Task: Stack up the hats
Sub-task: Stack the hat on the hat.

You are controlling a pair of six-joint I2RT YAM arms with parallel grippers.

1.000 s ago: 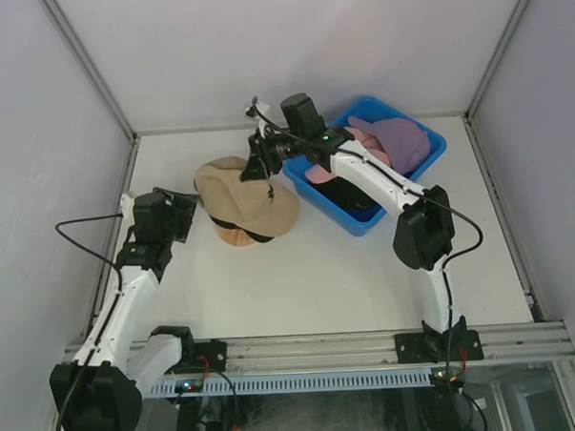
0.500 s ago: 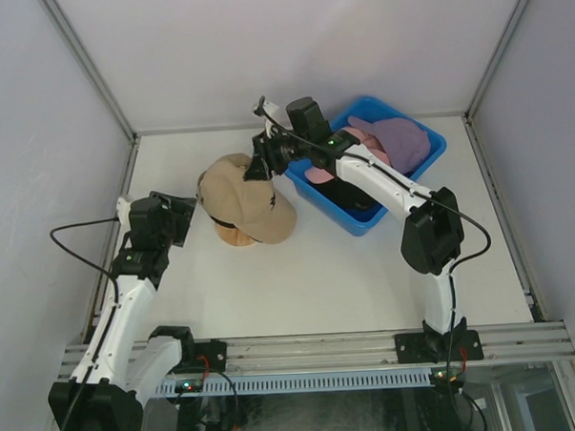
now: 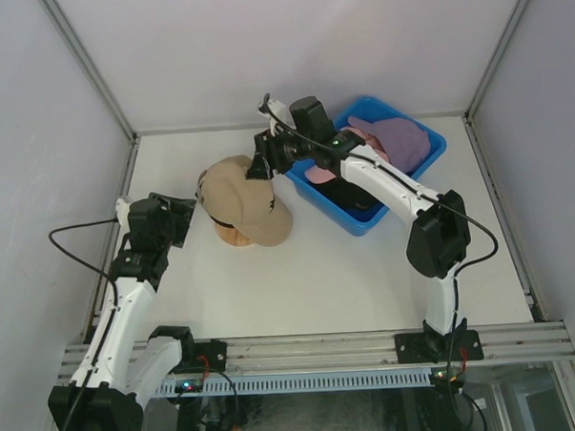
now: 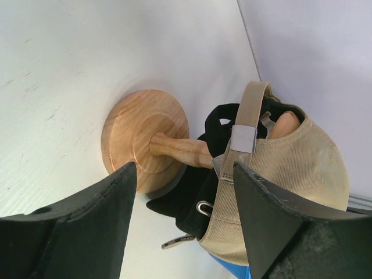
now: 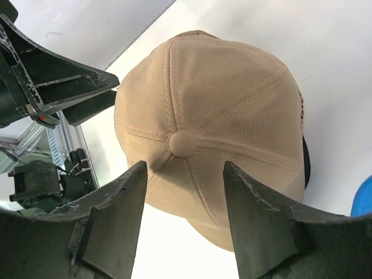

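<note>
A tan cap [image 3: 241, 196] sits on top of a black cap [image 4: 197, 174] on the wooden stand [image 4: 145, 139], left of the blue bin. My right gripper [image 3: 264, 165] hovers open just above the tan cap's crown [image 5: 197, 133] and holds nothing. My left gripper [image 3: 180, 212] is open and empty, to the left of the stand well above the table, facing the caps' back straps [image 4: 247, 131]. A purple cap [image 3: 404, 142] and a pink cap [image 3: 328, 171] lie in the bin, with a dark one under the right arm.
The blue plastic bin [image 3: 433, 166] stands at the back right of the white table. Grey walls with metal posts close in the back and both sides. An aluminium rail [image 3: 322, 348] runs along the near edge.
The tan cap has settled lower onto the stand and looks more compact. My right gripper has let it go and shifted slightly right. My left gripper has barely moved.
</note>
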